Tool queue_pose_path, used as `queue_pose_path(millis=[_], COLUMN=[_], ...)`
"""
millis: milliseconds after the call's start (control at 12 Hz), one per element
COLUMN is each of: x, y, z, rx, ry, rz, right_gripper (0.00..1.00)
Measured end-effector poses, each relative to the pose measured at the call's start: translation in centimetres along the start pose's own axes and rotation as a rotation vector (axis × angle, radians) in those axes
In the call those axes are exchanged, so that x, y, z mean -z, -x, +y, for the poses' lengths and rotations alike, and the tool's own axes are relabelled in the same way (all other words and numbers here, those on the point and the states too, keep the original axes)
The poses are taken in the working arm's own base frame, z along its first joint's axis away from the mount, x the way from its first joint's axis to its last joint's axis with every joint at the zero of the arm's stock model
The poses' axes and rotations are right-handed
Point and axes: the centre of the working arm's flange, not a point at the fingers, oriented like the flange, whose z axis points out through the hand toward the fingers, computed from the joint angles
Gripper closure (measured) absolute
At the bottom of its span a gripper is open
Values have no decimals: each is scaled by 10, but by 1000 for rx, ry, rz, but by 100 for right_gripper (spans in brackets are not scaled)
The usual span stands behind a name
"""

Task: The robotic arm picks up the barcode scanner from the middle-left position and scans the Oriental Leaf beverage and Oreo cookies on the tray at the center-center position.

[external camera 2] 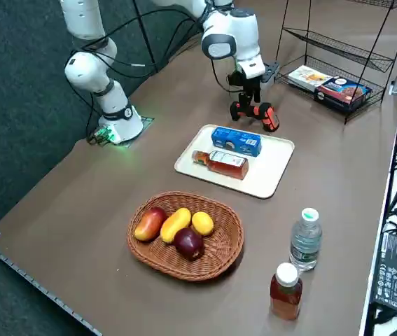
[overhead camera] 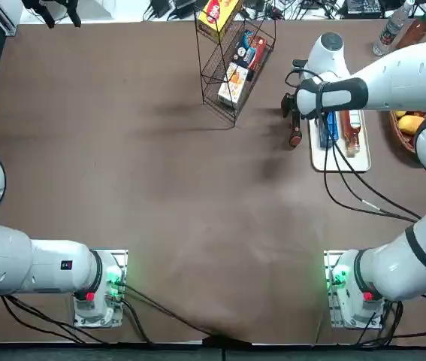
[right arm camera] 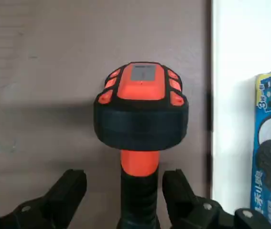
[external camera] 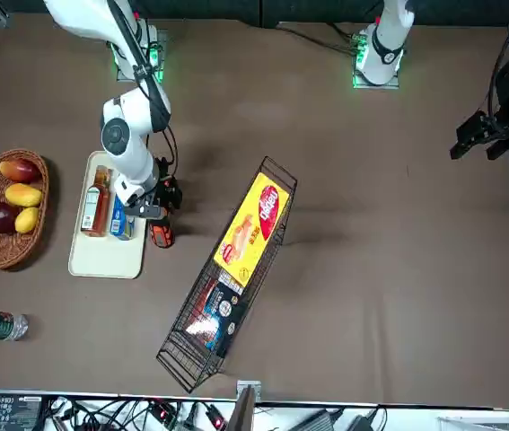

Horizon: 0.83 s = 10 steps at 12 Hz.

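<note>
The orange and black barcode scanner lies on the brown table just beside the white tray. My right gripper is open and low over the scanner, one finger on each side of its handle with a gap on the wider side. The gripper and the scanner sit left of the tray in the top view. On the tray, the blue Oreo cookies lie next to the Oriental Leaf beverage, which lies on its side.
A black wire rack holding snack boxes stands beyond the scanner. A wicker basket of fruit sits on the tray's other side, with a clear bottle and an orange-red bottle upright near the table edge.
</note>
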Motion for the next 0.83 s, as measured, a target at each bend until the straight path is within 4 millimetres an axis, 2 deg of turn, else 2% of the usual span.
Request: queue_pose_path(millis=[417,583,667,833], x=[-9,-11,-11,-11], y=[-1,-1,-1,-2], z=[1,1,2,3], rx=[-3,-3,-4,-6], ry=[-6,-6,-5,-5], rz=[11,9,9,10], right_gripper=[2,6,16,45])
